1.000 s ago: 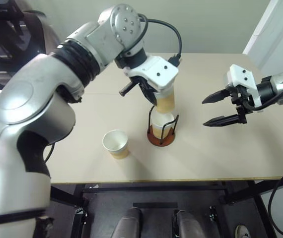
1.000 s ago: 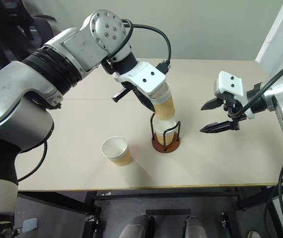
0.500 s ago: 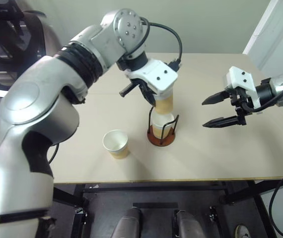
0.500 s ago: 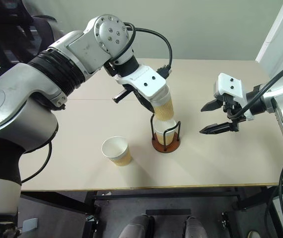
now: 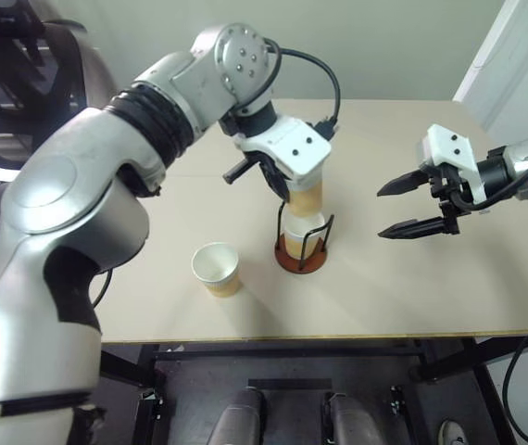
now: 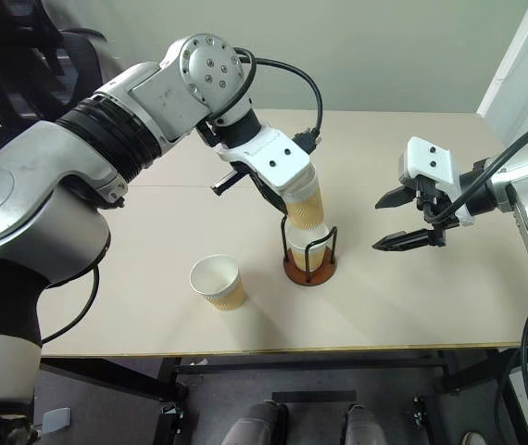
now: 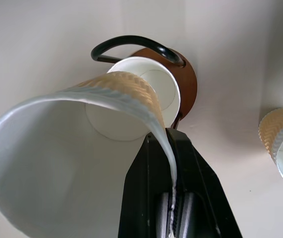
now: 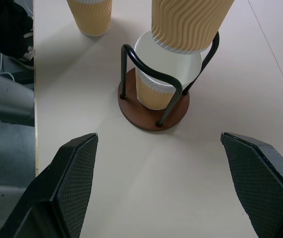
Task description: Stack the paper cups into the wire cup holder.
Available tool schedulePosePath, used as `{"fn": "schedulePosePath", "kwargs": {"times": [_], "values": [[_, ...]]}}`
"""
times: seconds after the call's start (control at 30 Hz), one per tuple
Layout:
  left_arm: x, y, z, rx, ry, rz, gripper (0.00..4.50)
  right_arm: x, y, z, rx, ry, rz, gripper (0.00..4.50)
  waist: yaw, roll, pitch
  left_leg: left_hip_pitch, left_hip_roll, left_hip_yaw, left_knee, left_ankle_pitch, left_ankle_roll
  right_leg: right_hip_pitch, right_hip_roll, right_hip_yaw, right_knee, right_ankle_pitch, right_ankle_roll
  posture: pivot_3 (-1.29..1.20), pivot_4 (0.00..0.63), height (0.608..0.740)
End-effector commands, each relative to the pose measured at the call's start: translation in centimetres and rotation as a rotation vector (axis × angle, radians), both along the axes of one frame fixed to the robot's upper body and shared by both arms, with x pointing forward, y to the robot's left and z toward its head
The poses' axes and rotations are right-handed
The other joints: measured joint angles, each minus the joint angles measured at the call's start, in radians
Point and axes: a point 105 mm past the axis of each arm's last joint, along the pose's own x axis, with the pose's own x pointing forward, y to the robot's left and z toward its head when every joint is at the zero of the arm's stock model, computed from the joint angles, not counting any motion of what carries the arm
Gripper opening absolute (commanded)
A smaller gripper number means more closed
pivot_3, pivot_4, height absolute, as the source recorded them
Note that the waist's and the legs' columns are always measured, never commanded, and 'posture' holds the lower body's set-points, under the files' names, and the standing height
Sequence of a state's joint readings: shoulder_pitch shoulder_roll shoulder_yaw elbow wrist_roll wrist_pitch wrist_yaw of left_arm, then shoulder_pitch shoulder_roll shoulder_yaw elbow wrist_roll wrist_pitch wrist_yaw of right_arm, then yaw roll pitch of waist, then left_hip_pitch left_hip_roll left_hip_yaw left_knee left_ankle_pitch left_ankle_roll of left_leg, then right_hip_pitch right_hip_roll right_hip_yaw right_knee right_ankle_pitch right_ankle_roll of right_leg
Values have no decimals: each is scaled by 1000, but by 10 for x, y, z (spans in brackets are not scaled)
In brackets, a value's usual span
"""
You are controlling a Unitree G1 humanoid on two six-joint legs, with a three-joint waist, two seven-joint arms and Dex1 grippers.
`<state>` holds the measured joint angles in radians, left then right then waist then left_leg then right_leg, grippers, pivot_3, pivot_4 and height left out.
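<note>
Cups number three here. One paper cup (image 6: 306,199) hangs in the left gripper (image 7: 172,148), near the middle of the right eye view, and the black fingers (image 7: 146,178) are clenched on its wall, one inside the rim and one outside. This cup is tilted, its bottom pointing down toward the wire cup holder (image 6: 309,257), which stands just below it at frame centre on the beige table (image 6: 449,297). A second cup (image 8: 164,74) already sits upright inside the holder, between the black wire loops and on the reddish-brown disc base. In the right wrist view the held cup's bottom overlaps the seated cup's white rim; whether they touch cannot be told. The third cup (image 6: 218,282) stands upright on the table at lower left of centre, well apart from the holder, mouth up. The right gripper (image 6: 400,219) hovers at the right of the frame, above the table, released and spread wide with nothing between its fingers, aimed toward the holder.
</note>
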<state>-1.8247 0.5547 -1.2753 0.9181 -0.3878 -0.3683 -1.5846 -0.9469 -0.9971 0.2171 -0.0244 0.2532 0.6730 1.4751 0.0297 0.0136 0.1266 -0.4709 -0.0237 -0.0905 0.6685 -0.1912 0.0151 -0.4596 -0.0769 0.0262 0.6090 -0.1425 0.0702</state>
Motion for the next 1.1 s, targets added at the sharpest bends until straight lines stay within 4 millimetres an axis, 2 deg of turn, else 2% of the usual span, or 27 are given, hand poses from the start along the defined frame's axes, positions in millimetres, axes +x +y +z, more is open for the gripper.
{"fn": "schedulePosePath", "kwargs": {"times": [0.03, 0.17, 0.3, 0.57, 0.6, 0.8, 0.9, 1.1], "values": [[-1, 3, 2, 36, -4, -16, 17, -4, -3, 13, 11, -52, -2, 4034, 0, 0, 0, 0, 0, 0, 0, 0, 0, 0, 0, 0, 0, 0, 0, 0, 150, 740], [-2, 3, 1, 35, 2, -14, 17, -4, -3, 13, 9, -52, -3, 4034, 0, 0, 0, 0, 0, 0, 0, 0, 0, 0, 0, 0, 0, 0, 0, 0, 150, 740], [-1, 3, -1, 42, 2, -16, 1315, -5, -4, 12, 7, -52, -6, 4034, 0, 0, 0, 0, 0, 0, 0, 0, 0, 0, 0, 0, 0, 0, 0, 0, 150, 740], [-1, 2, 0, 32, 1, -18, 4291, -5, -5, 12, 1, -54, -9, 4034, 0, 0, 0, 0, 0, 0, 0, 0, 0, 0, 0, 0, 0, 0, 0, 0, 150, 740], [0, 2, 3, 19, -7, -16, 4471, -5, -6, 12, 1, -55, -10, 4034, 0, 0, 0, 0, 0, 0, 0, 0, 0, 0, 0, 0, 0, 0, 0, 0, 150, 740], [0, 4, 24, -175, 8, 12, 4471, -7, -4, 13, 8, -60, -5, 4034, -1, 0, 0, 0, 0, 0, 0, 0, 0, 0, 0, 0, 0, 0, 0, 0, 150, 740], [0, 24, 26, -223, 15, 50, 4471, -11, 1, 10, 20, -56, 11, 4034, -4, 1, 0, 1, 0, 1, -1, 0, 0, 0, 1, 0, 0, -1, 1, 0, 150, 740], [-11, 68, 14, -259, 96, 148, 4471, -15, 13, 4, 40, -68, 45, 4034, -12, 2, -1, 1, 1, 0, -3, 0, -1, -1, 2, 0, 0, -2, 0, 0, 150, 740]]}}
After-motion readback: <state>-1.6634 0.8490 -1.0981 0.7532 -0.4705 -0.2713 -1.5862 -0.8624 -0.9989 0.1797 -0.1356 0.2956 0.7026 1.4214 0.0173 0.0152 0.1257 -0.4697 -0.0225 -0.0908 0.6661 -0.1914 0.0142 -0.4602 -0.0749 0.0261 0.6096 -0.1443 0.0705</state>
